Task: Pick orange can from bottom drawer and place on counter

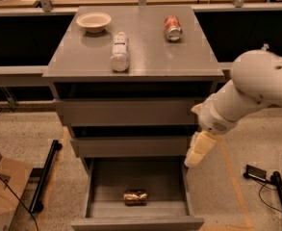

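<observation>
Bottom drawer (136, 223) is pulled out at the btm centre of the frame. The orange can (135, 197) lies on its side in the tray, near the front, roughly mid-width. Gripper (198, 150) hangs right of centre, pointing down, just outside the drawer's right edge and level w/ the middle drawer front. It's well apart from the can. It's fully open. White arm (256, 88) comes in from the right edge. Up top, the counter (145, 57) carries a bowl (94, 21) at upper left, a white bottle (120, 52) lying down, and a red-and-white can (173, 28) on its side at upper right.
</observation>
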Action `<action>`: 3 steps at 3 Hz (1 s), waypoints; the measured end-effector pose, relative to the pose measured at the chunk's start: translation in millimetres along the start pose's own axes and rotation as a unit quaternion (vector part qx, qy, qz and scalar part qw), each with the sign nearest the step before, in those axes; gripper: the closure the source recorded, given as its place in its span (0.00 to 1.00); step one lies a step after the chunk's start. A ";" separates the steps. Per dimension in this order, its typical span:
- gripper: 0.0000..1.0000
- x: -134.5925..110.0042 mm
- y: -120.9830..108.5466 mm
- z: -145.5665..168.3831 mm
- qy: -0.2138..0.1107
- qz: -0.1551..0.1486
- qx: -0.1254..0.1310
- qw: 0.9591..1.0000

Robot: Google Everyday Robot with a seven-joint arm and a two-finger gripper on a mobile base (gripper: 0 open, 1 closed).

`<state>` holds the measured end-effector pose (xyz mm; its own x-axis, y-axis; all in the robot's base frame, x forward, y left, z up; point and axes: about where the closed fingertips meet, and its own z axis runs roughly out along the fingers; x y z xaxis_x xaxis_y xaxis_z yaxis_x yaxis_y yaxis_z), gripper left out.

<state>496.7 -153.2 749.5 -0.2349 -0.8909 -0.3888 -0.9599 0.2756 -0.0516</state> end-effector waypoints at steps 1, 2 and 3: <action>0.00 -9.0 8.4 76.6 -0.027 0.003 -0.038 0.999; 0.00 -15.9 14.9 161.5 -0.028 0.021 -0.096 0.995; 0.00 -14.3 23.1 190.4 -0.026 0.026 -0.122 0.992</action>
<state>507.0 -65.4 578.7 -0.2837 -0.8558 -0.4326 -0.9564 0.2197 0.1925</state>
